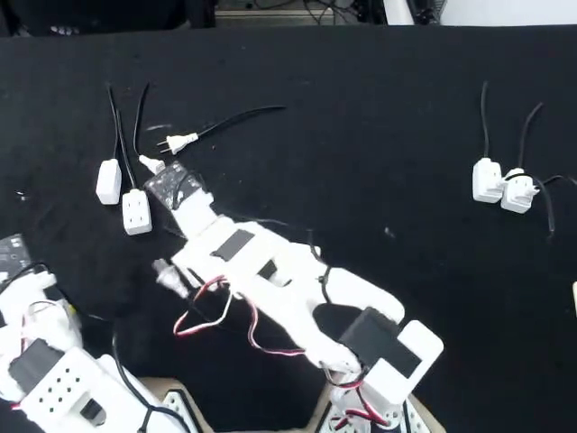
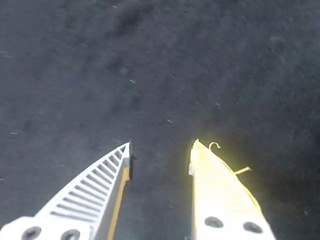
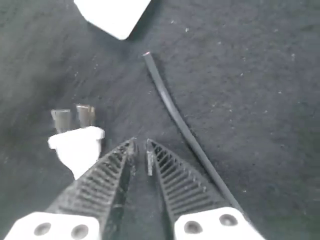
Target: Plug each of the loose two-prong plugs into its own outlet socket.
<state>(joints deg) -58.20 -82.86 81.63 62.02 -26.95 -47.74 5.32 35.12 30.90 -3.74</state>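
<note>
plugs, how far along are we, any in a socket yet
Done: possibly one. At the far socket pair a plug seems seated, but that is hard to confirm. In hand: nothing; the right gripper is shut beside a loose plug, not on it. Still to do: that plug and two more plugs lie unplugged near two sockets. The left gripper is open over cloth.

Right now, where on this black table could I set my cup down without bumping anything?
The wide bare stretch in the middle, between the right arm and the right-hand sockets, is free. It is crowded on the high view's left side, where the left-hand sockets, the loose plugs and the right gripper sit close together.
</note>
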